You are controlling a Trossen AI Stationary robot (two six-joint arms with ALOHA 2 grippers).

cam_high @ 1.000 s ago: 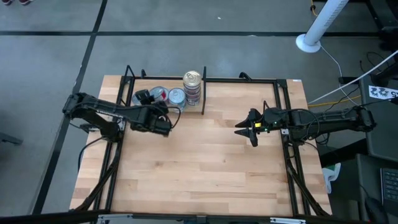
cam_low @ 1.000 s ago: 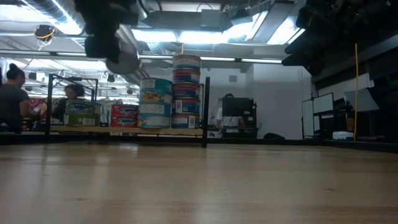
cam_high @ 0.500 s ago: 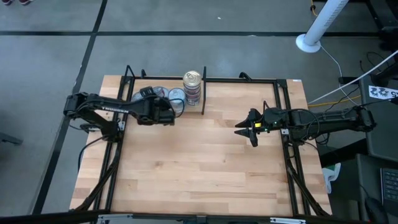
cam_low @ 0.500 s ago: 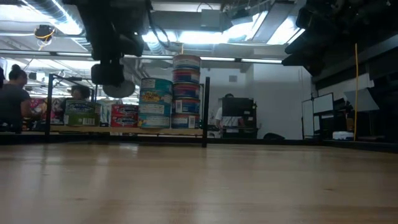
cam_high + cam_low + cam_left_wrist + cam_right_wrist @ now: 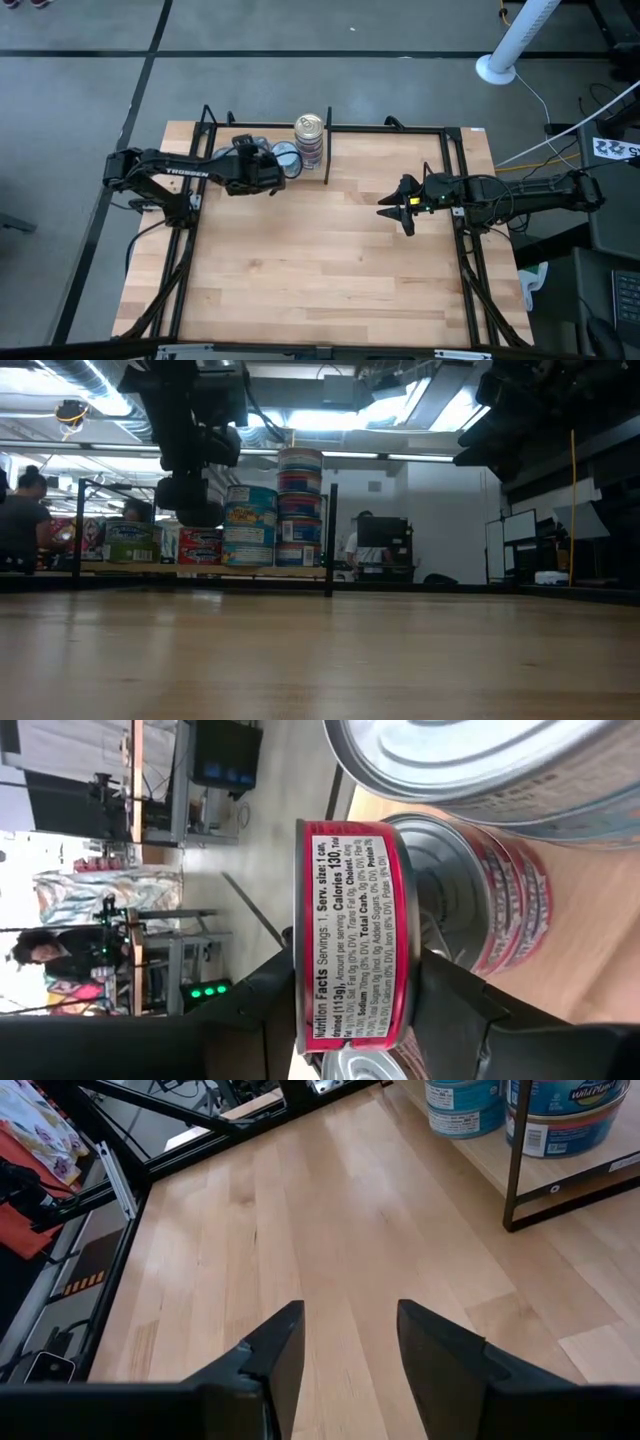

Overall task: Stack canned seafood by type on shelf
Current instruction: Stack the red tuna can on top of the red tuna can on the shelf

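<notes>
Left gripper [image 5: 350, 1010] holding a flat round red-labelled tin [image 5: 350, 935] beside stacked tins [image 5: 309, 140]; right gripper [image 5: 345, 1345] apart, empty, above wooden table [image 5: 330, 260]

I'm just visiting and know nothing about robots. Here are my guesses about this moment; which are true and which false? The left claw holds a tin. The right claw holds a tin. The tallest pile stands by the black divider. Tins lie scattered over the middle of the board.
1. The left gripper holds a tin: true, a red-labelled tin.
2. The right gripper holds a tin: false, it is open and empty over bare wood.
3. The tallest stack stands by the divider bar: true.
4. Tins lie scattered mid-board: false, they are gathered at the far edge of the shelf.
</notes>
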